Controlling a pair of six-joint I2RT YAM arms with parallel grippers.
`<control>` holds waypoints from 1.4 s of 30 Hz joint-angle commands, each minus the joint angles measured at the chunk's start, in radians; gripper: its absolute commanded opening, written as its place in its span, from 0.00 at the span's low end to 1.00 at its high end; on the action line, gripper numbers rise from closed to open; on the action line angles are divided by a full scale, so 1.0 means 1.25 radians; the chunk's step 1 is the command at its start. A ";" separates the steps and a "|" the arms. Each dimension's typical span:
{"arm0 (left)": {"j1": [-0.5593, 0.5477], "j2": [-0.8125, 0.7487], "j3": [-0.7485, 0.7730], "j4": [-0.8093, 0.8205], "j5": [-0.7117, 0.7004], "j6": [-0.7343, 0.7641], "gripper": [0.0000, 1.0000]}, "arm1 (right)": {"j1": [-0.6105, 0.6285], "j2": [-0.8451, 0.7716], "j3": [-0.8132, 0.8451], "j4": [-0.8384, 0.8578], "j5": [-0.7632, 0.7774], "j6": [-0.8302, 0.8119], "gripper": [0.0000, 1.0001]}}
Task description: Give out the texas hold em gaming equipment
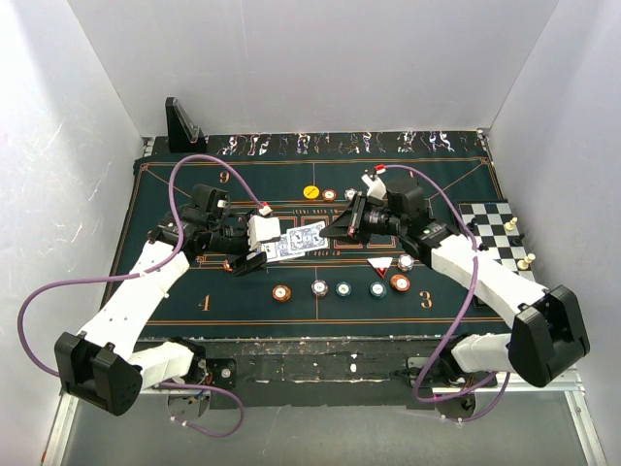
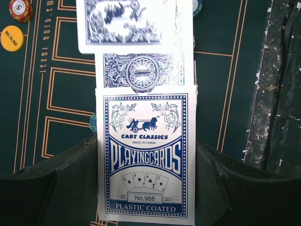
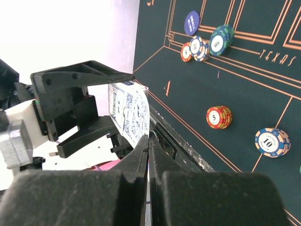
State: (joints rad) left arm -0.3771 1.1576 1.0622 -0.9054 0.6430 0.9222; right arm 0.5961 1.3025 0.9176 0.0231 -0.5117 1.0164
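Note:
My left gripper [image 1: 260,254] is shut on a blue-and-white playing card box [image 1: 284,245], held above the green poker mat. In the left wrist view the box [image 2: 146,155] sits between my black fingers [image 2: 66,183], with the deck [image 2: 141,70] sticking out of its open end. A blue-backed card [image 2: 134,23] is drawn further out. My right gripper [image 1: 337,228] is shut on that card's far edge [image 1: 312,233]. In the right wrist view its jaws [image 3: 149,150] pinch the thin card [image 3: 134,110]. Poker chips [image 1: 343,288] lie in a row nearer the front.
A yellow chip [image 1: 310,191] and other chips [image 1: 330,194] lie behind the card. A white triangular marker [image 1: 381,264] sits by the chip row. A chessboard [image 1: 495,228] with pieces is at the right. A black stand [image 1: 181,124] is at the back left.

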 commanded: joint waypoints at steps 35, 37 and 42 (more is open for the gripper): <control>-0.004 -0.054 0.031 -0.024 0.049 -0.076 0.00 | 0.000 0.797 0.771 -0.010 -0.085 0.057 0.01; -0.004 -0.056 0.028 -0.019 0.050 -0.086 0.00 | 0.020 0.868 0.861 -0.062 -0.067 0.052 0.01; -0.004 -0.052 0.039 -0.012 0.069 -0.108 0.00 | 0.053 0.983 0.969 -0.065 -0.030 0.095 0.01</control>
State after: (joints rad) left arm -0.3771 1.1267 1.0634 -0.9352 0.6750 0.8211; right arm 0.6449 2.4660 2.0228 -0.0296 -0.5861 1.0943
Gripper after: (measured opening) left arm 0.643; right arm 0.021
